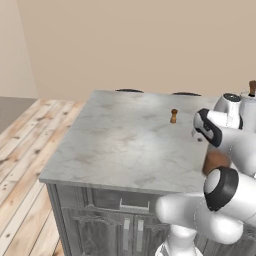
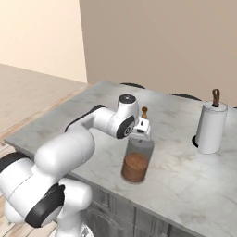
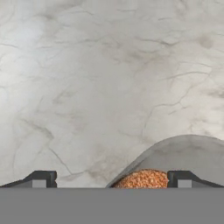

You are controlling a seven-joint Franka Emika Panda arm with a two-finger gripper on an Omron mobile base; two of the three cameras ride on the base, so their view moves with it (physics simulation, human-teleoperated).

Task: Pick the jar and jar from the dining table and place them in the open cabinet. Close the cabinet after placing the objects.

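jar (image 2: 136,162): clear glass, reddish-brown filling, upright | on dining table (image 2: 185,171), marble top, near front edge

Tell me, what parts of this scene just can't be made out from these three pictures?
- Jar with reddish-brown filling: in the left base view the arm hides part of it; in the hand view the bottom edge cuts it off.
- Gripper: open, but the right base view hides its fingers behind the hand, so its height over the jar is unclear.
- Small brown piece: too small to identify.
- Paper towel roll: cut off by the left base view's right edge.
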